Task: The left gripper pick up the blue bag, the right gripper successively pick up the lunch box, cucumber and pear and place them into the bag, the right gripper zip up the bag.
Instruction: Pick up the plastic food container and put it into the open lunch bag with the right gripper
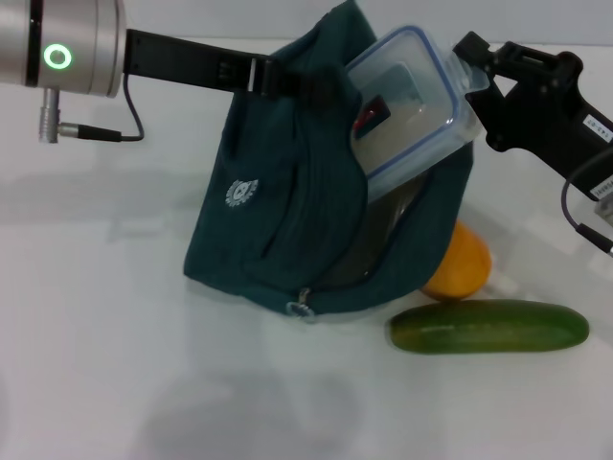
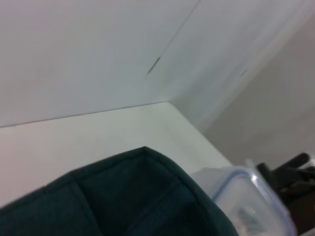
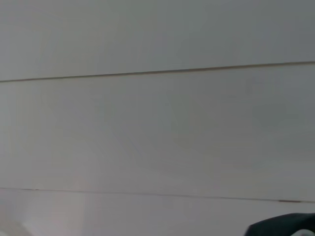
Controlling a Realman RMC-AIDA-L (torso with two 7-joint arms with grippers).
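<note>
The blue bag point(image 1: 287, 206) is held up by the left claw point(image 1: 263, 75), clamped on its top. The lunch box point(image 1: 412, 101), half inserted, is gripped by the right claw point(image 1: 476, 69).

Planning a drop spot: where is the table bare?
Bare: left of the bag under the left arm, and the near strip in front of the cucumber. Crowded: right of the bag, where cucumber, pear and right gripper with the lunch box sit.
</note>
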